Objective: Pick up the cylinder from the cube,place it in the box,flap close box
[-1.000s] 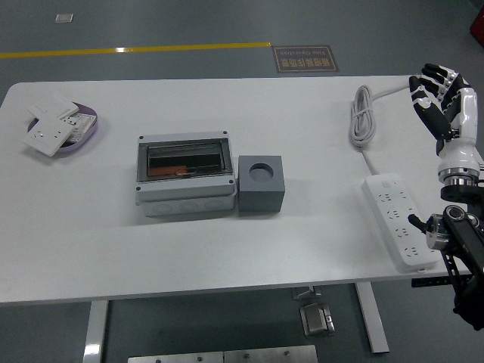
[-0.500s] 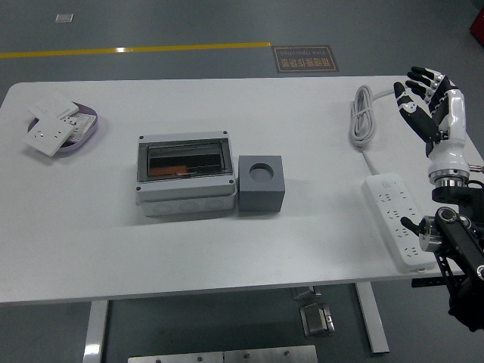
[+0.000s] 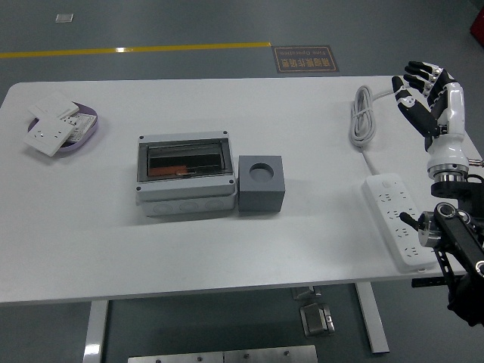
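A grey cube (image 3: 261, 184) with a round hole in its top stands at the table's middle. No cylinder shows in the hole. Touching its left side is a grey box (image 3: 184, 175) with its dark see-through flap lying shut; an orange shape shows through the flap. My right hand (image 3: 420, 92) is raised over the table's far right, fingers spread, holding nothing, far from the cube and box. My left arm is out of view.
A white power strip (image 3: 399, 220) lies at the right, its coiled cable (image 3: 364, 115) behind it. A purple dish (image 3: 83, 125) with white socket plates (image 3: 47, 136) sits at the far left. The table's near edge (image 3: 227, 291) runs below.
My right hand has moved a little left over the table's right side, fingers staying spread. The cube and box have not moved.
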Controlling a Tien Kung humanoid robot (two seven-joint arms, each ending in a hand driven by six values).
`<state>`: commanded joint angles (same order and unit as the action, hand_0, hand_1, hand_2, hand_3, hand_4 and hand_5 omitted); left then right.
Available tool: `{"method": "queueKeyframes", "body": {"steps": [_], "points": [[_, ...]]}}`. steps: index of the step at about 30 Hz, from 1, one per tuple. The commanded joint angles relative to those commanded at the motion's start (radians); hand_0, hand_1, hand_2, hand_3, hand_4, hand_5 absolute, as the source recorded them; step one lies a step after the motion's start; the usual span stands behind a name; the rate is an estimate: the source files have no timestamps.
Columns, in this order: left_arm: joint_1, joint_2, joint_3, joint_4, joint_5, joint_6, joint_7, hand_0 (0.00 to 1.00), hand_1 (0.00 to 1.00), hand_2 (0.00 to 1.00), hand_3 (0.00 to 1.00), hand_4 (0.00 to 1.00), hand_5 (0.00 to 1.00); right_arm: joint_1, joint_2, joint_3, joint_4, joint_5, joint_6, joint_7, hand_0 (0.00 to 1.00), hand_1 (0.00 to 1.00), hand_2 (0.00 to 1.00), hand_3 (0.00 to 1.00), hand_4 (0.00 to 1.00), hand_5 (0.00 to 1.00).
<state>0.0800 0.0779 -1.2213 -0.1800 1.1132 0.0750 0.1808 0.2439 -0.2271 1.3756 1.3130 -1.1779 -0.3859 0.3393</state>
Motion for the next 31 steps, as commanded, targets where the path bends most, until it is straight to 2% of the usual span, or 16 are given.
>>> {"method": "queueKeyframes", "body": {"steps": [6,31], "points": [[0.001,-0.006,0.004,0.0,-0.011,0.002,0.0,0.574,0.596,0.55,0.577,0.584,0.32,-0.003,0.009,0.025,0.006,0.0,0.006,0.005,0.751,0.677,0.653,0.627,0.786,0.217],[-0.007,0.008,-0.011,0.0,-0.02,0.007,-0.002,0.574,0.596,0.55,0.578,0.585,0.319,-0.015,0.027,0.059,0.006,0.0,0.017,-0.011,0.749,0.677,0.654,0.632,0.785,0.215]]}}
